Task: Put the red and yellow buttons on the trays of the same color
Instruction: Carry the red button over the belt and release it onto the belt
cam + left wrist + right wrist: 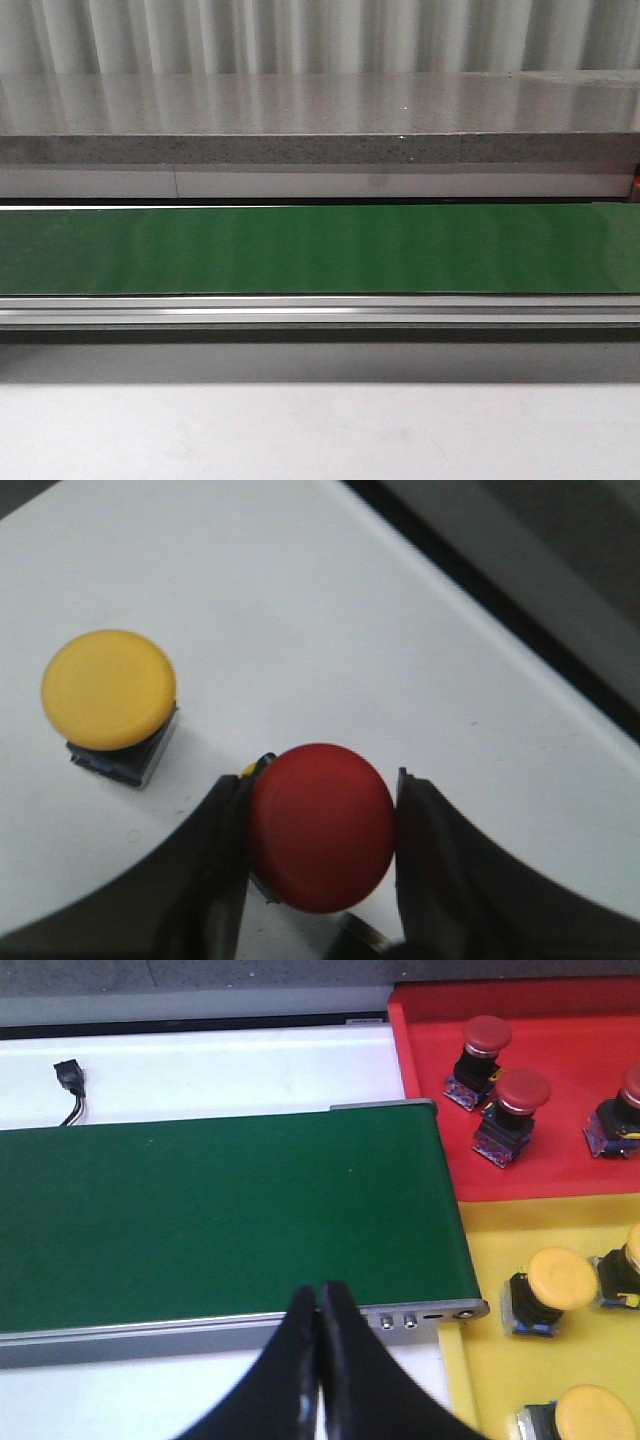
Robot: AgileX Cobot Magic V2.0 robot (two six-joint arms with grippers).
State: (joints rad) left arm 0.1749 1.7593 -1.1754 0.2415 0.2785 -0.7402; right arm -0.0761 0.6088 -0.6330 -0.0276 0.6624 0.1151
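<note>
Red mushroom-cap button (320, 825) sits between my left claw (322, 852) fingers.
Both black fingers flank its cap on the white surface (330, 610), apparently clamping it; its base is hidden. A yellow mushroom-cap button (108, 690) stands nearby. My right claw (318, 1360) is clenched empty over the green belt (220, 1220).

a corrugated grey wall (320, 35) is running across the back, catching soft vertical bands of light. below it a speckled stone ledge (300, 148) is spanning the width. a green conveyor belt (320, 250) is lying in front, and the white worktop (320, 430) is filling the foreground.
</note>
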